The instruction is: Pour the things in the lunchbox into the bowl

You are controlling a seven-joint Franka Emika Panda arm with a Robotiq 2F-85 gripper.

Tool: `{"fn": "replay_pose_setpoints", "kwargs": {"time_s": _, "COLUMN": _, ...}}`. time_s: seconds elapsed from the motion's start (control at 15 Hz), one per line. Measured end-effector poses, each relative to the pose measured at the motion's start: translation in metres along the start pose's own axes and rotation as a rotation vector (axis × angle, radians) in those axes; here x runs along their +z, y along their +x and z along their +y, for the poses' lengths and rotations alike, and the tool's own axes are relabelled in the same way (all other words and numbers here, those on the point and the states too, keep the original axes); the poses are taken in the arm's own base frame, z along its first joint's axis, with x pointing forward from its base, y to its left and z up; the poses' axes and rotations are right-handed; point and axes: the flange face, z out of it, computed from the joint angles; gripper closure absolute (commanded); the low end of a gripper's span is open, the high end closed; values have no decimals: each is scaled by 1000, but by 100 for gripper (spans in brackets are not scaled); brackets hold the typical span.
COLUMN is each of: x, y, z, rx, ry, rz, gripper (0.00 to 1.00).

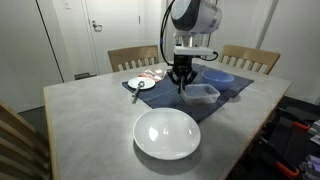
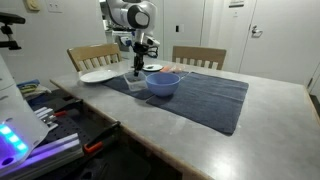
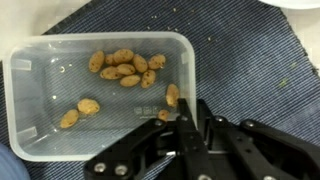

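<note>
The clear plastic lunchbox (image 3: 35, 100) lies on a dark blue cloth and holds several small tan-brown pieces (image 3: 125, 68). In the wrist view my gripper (image 3: 188, 115) straddles the lunchbox's right wall, one finger inside and one outside, closing on it. In both exterior views the gripper (image 1: 181, 78) (image 2: 137, 67) points down at the lunchbox (image 1: 204, 95) (image 2: 141, 82). The blue bowl (image 1: 218, 77) (image 2: 163, 85) stands right beside the lunchbox. The lunchbox rests flat on the cloth.
A large white plate (image 1: 167, 134) sits near the table's front edge. A small white dish (image 1: 141, 83) lies at the cloth's (image 2: 210, 100) end. A red-and-clear plastic bag lies behind. Wooden chairs (image 1: 250, 58) stand round the table.
</note>
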Motion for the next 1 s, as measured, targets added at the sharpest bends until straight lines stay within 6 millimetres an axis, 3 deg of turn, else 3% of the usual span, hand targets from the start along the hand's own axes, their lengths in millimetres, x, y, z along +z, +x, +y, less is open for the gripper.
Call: {"fn": "replay_pose_setpoints", "kwargs": {"time_s": 1.0, "x": -6, "y": -3, "z": -2, "rx": -127, "ry": -22, "rz": -93, "gripper": 98}}
